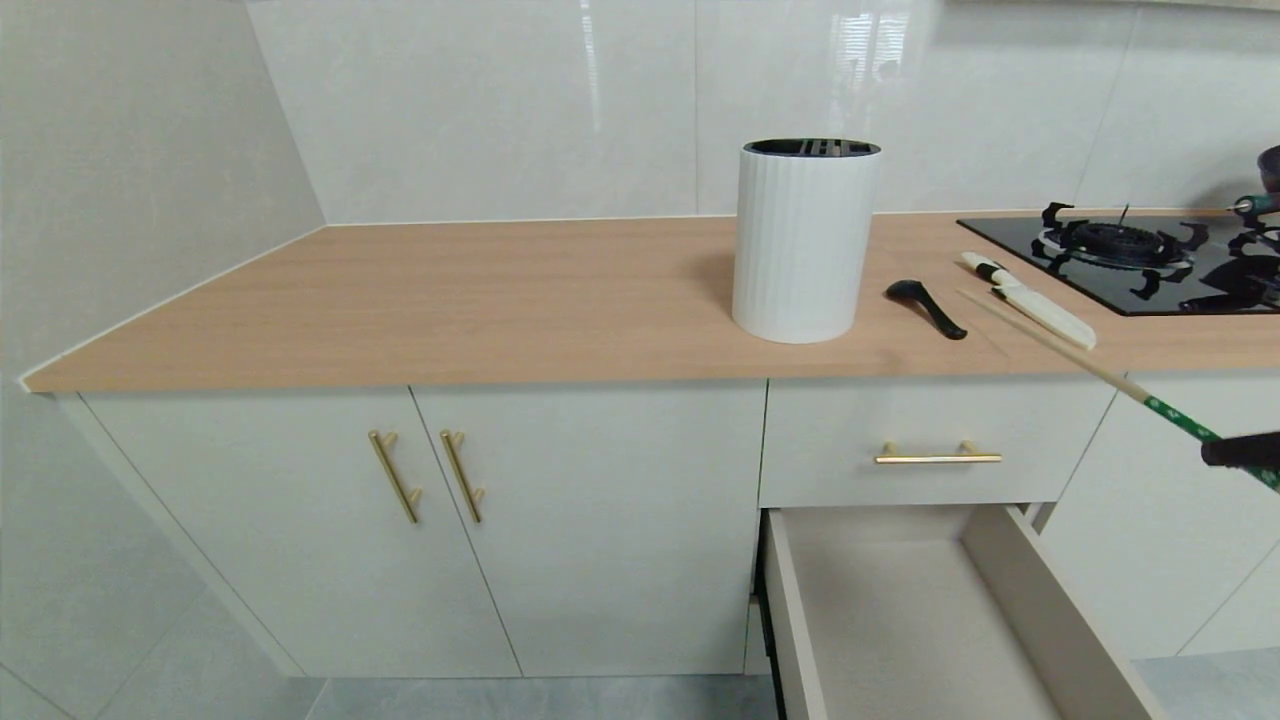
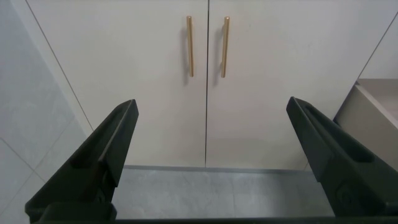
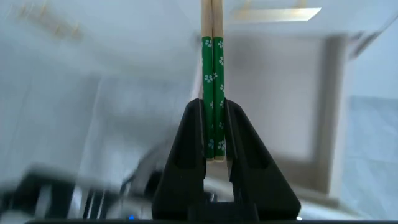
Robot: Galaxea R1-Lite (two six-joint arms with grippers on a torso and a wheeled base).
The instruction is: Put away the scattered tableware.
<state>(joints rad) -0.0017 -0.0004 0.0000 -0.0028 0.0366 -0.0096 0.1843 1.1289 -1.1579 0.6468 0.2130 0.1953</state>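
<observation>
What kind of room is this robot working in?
Most likely a home kitchen: a wooden countertop with a gas hob set in it, white cabinets and an open drawer beneath, and a cutlery holder on top.

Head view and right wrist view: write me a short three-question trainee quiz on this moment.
1. True or false: the black plastic spoon lies on the wooden counter between the white ribbed cylindrical holder and the white-bladed knife.
2. The fingers of the right gripper are shut on: A) a fork; B) the pair of wooden chopsticks with green patterned ends; C) a plate.
3. Fill in: the lower white drawer stands ___.

Key: 1 true; 2 B; 3 open.
</observation>
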